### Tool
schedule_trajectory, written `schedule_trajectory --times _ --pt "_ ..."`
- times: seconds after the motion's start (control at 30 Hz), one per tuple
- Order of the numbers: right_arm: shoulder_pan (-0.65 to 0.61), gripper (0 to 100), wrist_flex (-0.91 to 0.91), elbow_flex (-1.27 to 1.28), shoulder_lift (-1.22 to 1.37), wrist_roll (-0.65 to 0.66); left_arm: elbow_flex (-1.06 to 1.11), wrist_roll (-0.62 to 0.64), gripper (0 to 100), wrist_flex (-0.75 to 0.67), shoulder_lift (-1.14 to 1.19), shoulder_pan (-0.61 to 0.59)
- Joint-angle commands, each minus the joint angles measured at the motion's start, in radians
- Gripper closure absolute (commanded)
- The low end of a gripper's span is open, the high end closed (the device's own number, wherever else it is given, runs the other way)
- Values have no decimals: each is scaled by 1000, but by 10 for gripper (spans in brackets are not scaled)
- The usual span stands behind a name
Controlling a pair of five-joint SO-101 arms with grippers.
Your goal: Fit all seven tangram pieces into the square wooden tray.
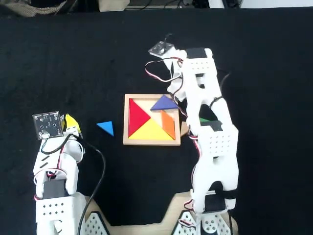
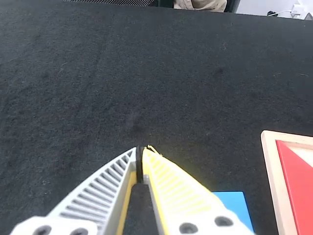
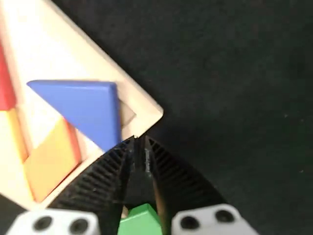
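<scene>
High view, tray: the square wooden tray (image 1: 151, 142) sits mid-surface; the red triangle (image 1: 137, 117), yellow triangle (image 1: 151, 131) and orange piece (image 1: 168, 123) lie flat inside.
High view, dark blue triangle (image 1: 165, 104): at the tray's far right corner; one corner appears to ride on the rim; not seated.
High view, loose pieces: the light blue triangle (image 1: 106, 128) lies on the surface between the tray and the left hand (image 1: 71, 122), apart from both; a green piece (image 1: 208, 119) shows beside the tray, under the right arm (image 1: 210, 142).
Left wrist view, left hand: fingers closed tip to tip; nothing gripped that I can see; low over bare surface, light blue triangle near.
Right wrist view, right hand (image 3: 139, 143): fingers pressed together, nothing between the tips; tips at the tray's corner, just beside the dark blue triangle's edge; contact cannot be told.
Risk, dark blue triangle: a nudge from closed fingers may drive it further onto the rim or flip it out; cause: the piece sits canted.
Risk, tray: it looks unfixed; a push at its corner may slide it and unsettle the seated pieces.
Risk, green piece: a lowering arm may sweep it away.
</scene>
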Motion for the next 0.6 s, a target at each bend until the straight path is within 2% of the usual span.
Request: schedule_trajectory --times 0.0,0.27,0.47,0.57 --pt "-48 987 61 -50 -15 9 -1 -8 971 -21 -8 8" --pt "-101 987 166 -56 -16 9 -1 -8 971 -21 -8 8" --pt "-98 988 226 -180 -76 5 -1 -8 971 -21 -8 8" --pt "-170 988 196 -180 -82 -11 -1 -8 971 -21 -8 8"
